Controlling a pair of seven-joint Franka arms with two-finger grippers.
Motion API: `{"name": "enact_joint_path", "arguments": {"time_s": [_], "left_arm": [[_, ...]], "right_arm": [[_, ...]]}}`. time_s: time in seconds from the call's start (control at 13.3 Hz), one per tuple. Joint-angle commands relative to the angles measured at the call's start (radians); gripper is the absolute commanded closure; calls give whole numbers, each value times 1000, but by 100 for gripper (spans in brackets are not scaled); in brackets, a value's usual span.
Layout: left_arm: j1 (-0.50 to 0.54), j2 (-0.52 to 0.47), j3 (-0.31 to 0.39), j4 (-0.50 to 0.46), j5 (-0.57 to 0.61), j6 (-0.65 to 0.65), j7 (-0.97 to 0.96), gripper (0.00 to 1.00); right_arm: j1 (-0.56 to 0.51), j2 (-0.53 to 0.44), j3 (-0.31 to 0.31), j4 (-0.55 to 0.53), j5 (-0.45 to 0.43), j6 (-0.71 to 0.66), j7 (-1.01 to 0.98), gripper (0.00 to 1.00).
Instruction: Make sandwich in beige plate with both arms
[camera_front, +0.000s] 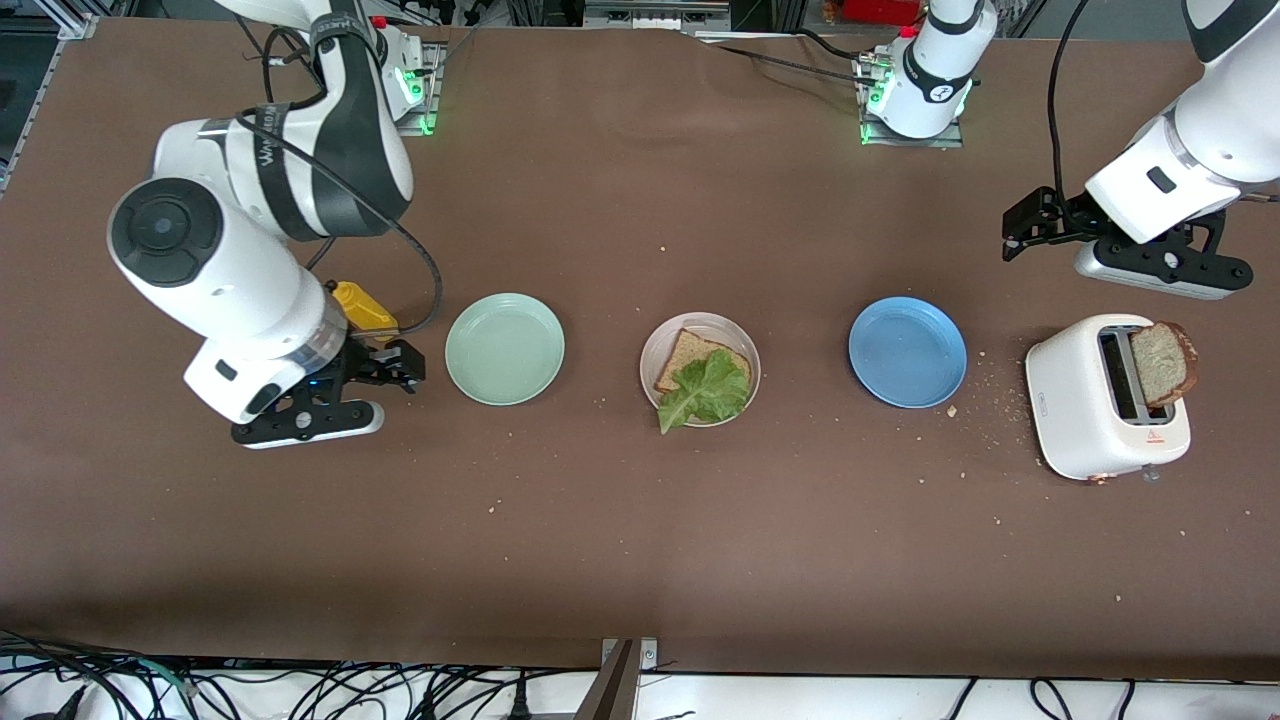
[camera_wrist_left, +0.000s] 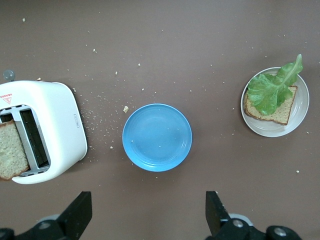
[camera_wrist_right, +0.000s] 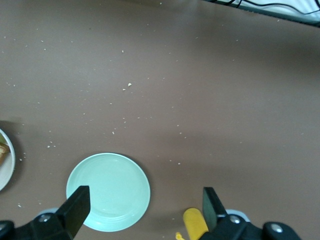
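Observation:
The beige plate (camera_front: 742, 340) (camera_wrist_left: 302, 109) sits mid-table and holds one brown bread slice (camera_front: 695, 352) (camera_wrist_left: 280, 112) with a green lettuce leaf (camera_front: 708, 390) (camera_wrist_left: 271, 90) on top. A second bread slice (camera_front: 1164, 362) (camera_wrist_left: 10, 150) sticks out of the white toaster (camera_front: 1085, 400) (camera_wrist_left: 55, 125) at the left arm's end. My left gripper (camera_front: 1018, 235) (camera_wrist_left: 149, 215) hangs open and empty over bare table near the toaster and the blue plate. My right gripper (camera_front: 402, 363) (camera_wrist_right: 145, 210) is open and empty, high beside the mint green plate (camera_front: 505, 348) (camera_wrist_right: 108, 191).
A blue plate (camera_front: 907, 351) (camera_wrist_left: 157, 137) lies between the beige plate and the toaster. A yellow object (camera_front: 363, 307) (camera_wrist_right: 195, 225) lies under the right wrist. Crumbs are scattered around the toaster and the plates.

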Motion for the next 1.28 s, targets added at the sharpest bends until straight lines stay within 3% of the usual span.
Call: {"name": "enact_joint_path", "arguments": {"time_s": [0.0, 0.53, 0.75, 1.2], "left_arm": [[3, 5, 0, 19, -15, -16, 8, 0], [3, 5, 0, 19, -15, -16, 8, 0], [3, 5, 0, 19, -15, -16, 8, 0], [3, 5, 0, 19, -15, -16, 8, 0]], "right_arm": [[-22, -24, -5, -18, 6, -12, -74, 1], [-95, -58, -13, -50, 39, -12, -198, 1], [-116, -76, -54, -90, 41, -12, -248, 1], [-131, -78, -51, -99, 41, -8, -284, 1]]}}
